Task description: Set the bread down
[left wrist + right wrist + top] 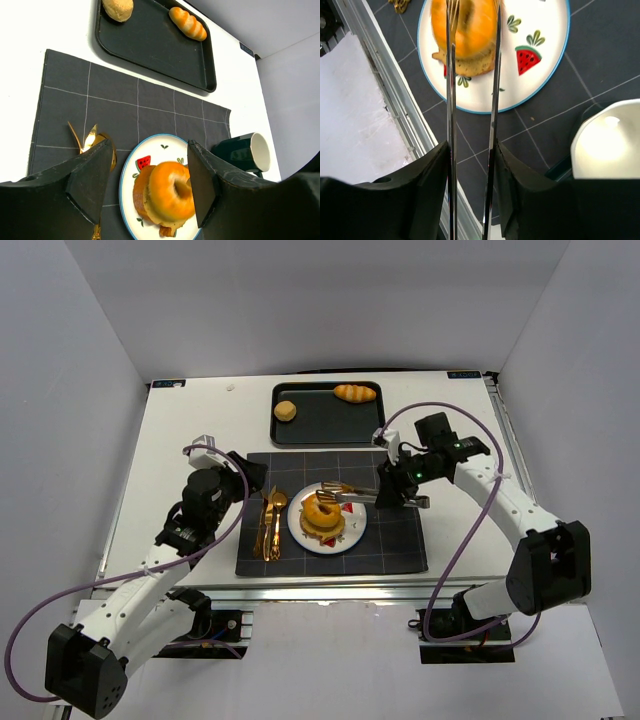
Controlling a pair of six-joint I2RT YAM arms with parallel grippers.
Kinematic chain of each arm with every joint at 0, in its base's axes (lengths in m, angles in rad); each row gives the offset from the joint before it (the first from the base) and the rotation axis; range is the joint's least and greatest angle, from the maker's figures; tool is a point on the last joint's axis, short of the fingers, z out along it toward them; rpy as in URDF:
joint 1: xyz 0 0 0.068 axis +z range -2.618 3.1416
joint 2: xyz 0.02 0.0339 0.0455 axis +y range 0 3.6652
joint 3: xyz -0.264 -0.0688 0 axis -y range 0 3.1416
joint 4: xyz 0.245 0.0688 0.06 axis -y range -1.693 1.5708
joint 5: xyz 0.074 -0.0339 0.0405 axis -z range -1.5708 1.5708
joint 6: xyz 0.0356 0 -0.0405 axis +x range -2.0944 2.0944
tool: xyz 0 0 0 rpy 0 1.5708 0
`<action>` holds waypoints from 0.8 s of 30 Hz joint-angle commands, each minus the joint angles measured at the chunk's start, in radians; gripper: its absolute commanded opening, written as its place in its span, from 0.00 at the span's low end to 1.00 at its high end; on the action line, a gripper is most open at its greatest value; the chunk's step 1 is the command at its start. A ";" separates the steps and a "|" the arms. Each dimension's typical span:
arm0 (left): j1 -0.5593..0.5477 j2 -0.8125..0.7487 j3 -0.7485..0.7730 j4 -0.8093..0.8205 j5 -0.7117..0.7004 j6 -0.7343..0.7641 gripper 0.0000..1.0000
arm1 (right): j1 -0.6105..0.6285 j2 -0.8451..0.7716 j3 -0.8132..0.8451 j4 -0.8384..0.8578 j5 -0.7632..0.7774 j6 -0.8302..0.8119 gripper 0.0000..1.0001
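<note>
Here, the right end effector [471, 165] pinched metal tongs [352, 498] whose tips straddled the bagel [322, 512] on the plate [352, 535] mid-placemat [400, 540], seemingly soft, light and squashable, best squeezed gently across its sides, while the left end effector [150, 145] hovered spread.

A flat white rectangular table [180, 470] is enclosed on three sides by plain matte pale-grey wall panels: a back panel [320, 300], a left panel [60, 440] and a right panel [580, 390]. In the overhead view the side panels are seen slanting outward. A silver aluminium rail [320, 588] is fitted along the near edge of the table (its grooves are shown best by the right wrist view). Below it a white surface [330, 680] is seen; whether it is floor or a lower board cannot be told. Everything is lit evenly and diffusely, and only soft shadows are cast.
</note>
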 commanded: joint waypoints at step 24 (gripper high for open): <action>0.003 0.069 0.012 0.041 0.090 0.028 0.13 | -0.321 -0.367 -0.457 0.891 0.697 0.270 0.00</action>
